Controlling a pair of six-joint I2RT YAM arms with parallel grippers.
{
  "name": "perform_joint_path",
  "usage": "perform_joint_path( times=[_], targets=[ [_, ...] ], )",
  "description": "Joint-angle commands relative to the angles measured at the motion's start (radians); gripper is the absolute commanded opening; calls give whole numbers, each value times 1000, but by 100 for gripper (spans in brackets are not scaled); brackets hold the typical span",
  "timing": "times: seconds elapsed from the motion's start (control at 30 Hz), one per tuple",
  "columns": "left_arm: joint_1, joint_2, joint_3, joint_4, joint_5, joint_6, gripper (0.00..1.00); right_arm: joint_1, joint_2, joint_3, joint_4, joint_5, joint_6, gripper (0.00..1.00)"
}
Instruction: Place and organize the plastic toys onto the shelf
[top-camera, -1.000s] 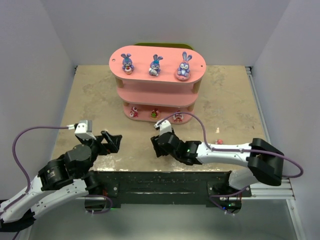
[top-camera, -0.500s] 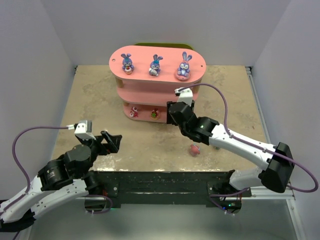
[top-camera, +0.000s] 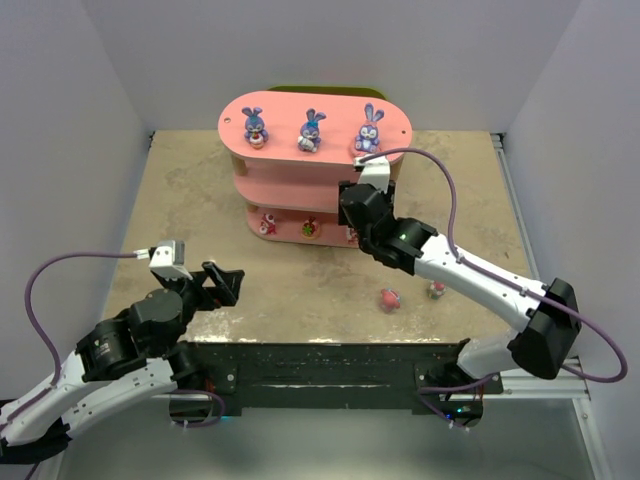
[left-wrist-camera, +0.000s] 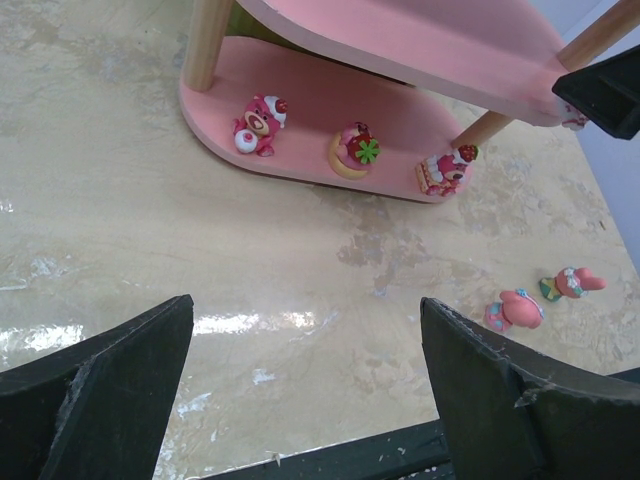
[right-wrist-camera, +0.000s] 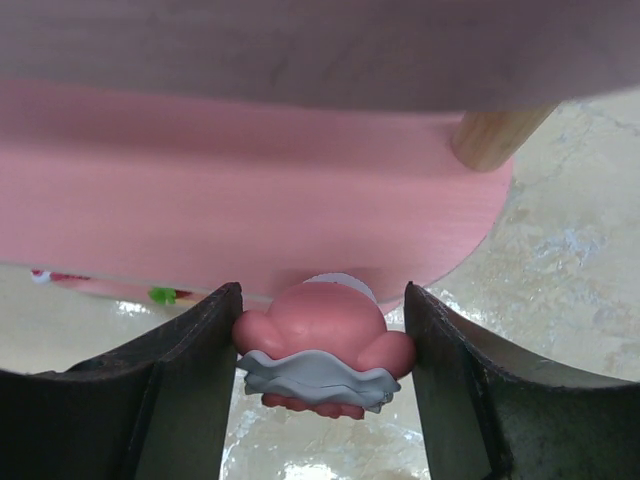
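The pink three-tier shelf (top-camera: 285, 115) stands at the back middle, with three purple-blue bunnies (top-camera: 311, 131) on its top board. Small pink and red toys (left-wrist-camera: 352, 150) sit in a row on the bottom tier. My right gripper (right-wrist-camera: 322, 350) is shut on a round pink toy with a grey-blue frill (right-wrist-camera: 322, 330), held just in front of the middle board's (right-wrist-camera: 250, 210) right end. In the top view that gripper (top-camera: 352, 205) is at the shelf's right side. My left gripper (left-wrist-camera: 305, 390) hangs open over bare table at the front left, holding nothing.
Two small pink toys (top-camera: 389, 300) (top-camera: 436, 290) lie on the table right of centre, near the front; the left wrist view shows them as well (left-wrist-camera: 512, 309). A wooden post (right-wrist-camera: 495, 135) carries the shelf's right end. White walls close in three sides.
My right arm has swung from the near middle of the table up to the shelf's right end, carrying the pink toy. The left arm has stayed still.
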Motion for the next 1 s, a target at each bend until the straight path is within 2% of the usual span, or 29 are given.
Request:
perform_joint_path(
  times=[0.0,0.37,0.97],
  targets=[
    [-3,12,-5,27,-13,1,100,-22,25,51,67,30,-28,15],
    [-3,18,-5,25,-17,-1,100,-63,67,57,118,-1,-19,17],
    [-1,24,-5,21,-20,-5,100,-79,119,59,115,-2,15,40]
  ],
)
